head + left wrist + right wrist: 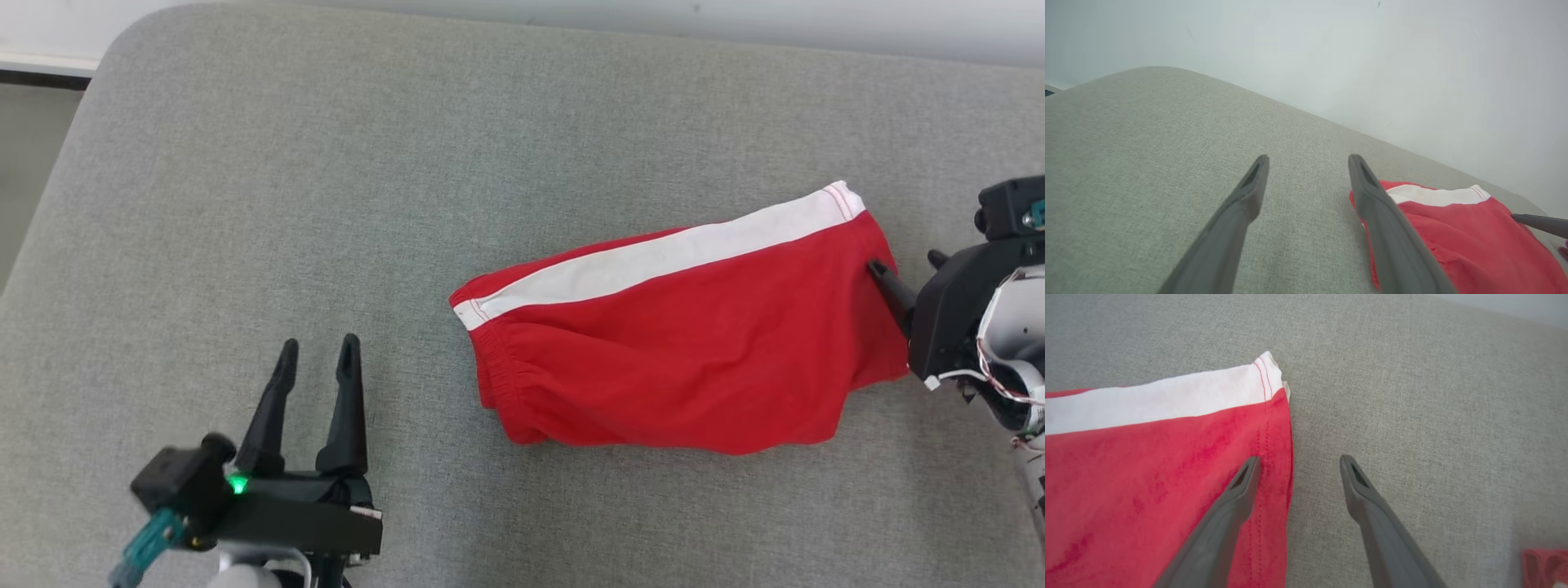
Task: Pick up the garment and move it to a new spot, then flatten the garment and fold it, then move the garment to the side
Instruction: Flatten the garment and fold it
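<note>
Left pincer (319, 345), right pincer (904, 261): both agape.

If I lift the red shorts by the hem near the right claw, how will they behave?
Probably floppy: the red shorts lie in soft wrinkles, so a one-edge lift would likely let the rest hang and unfold. They look thin and light. The woven grey cushion may drag on them if pushed, bunching the fabric.
</note>
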Motion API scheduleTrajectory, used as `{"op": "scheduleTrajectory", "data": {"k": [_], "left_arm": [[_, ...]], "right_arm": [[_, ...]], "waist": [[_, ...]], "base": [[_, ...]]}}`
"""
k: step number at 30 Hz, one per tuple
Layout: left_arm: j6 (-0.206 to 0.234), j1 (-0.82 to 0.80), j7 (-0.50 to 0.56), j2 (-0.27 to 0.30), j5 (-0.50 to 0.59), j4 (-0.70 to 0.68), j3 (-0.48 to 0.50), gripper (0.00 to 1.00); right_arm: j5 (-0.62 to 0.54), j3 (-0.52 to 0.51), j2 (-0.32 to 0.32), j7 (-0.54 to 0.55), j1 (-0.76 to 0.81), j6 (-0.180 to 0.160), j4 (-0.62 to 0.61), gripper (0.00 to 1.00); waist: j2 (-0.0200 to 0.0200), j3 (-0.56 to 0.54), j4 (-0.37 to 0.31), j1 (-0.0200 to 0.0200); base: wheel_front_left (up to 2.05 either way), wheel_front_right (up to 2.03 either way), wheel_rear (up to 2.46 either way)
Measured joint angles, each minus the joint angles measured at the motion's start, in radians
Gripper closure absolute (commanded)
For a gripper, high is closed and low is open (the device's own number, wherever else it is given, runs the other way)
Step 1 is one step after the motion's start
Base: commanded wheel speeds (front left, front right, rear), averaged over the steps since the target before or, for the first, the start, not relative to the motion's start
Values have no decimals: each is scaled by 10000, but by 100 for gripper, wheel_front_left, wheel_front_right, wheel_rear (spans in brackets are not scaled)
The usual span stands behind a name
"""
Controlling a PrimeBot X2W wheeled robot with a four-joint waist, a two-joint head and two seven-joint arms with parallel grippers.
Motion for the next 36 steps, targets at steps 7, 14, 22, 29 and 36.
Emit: {"op": "scheduleTrajectory", "data": {"k": [7,14,22,29,36], "left_arm": [[-594,858,0,-907,1850,-729,1507,0],[-913,1215,-2,-1080,2502,-761,1818,0],[-999,1401,-2,-1093,2353,-694,1732,0],[-1007,1566,-2,-1095,2345,-548,1743,0],[-1011,1737,-2,-1095,2366,-401,1689,0]], "right_arm": [[-251,-251,142,79,234,0,-8,0],[-364,-383,424,192,234,0,10,0],[-318,-180,405,658,220,-31,4,100],[-318,-268,546,401,514,-13,-19,100],[-892,-872,403,-44,1012,-12,-132,100]], "waist": [[0,163,144,0],[0,354,231,0],[-1,401,354,0],[-1,230,352,1],[0,-98,220,2]], "base": [[0,0,0],[0,0,0],[0,0,0],[0,0,0],[0,0,0]]}}
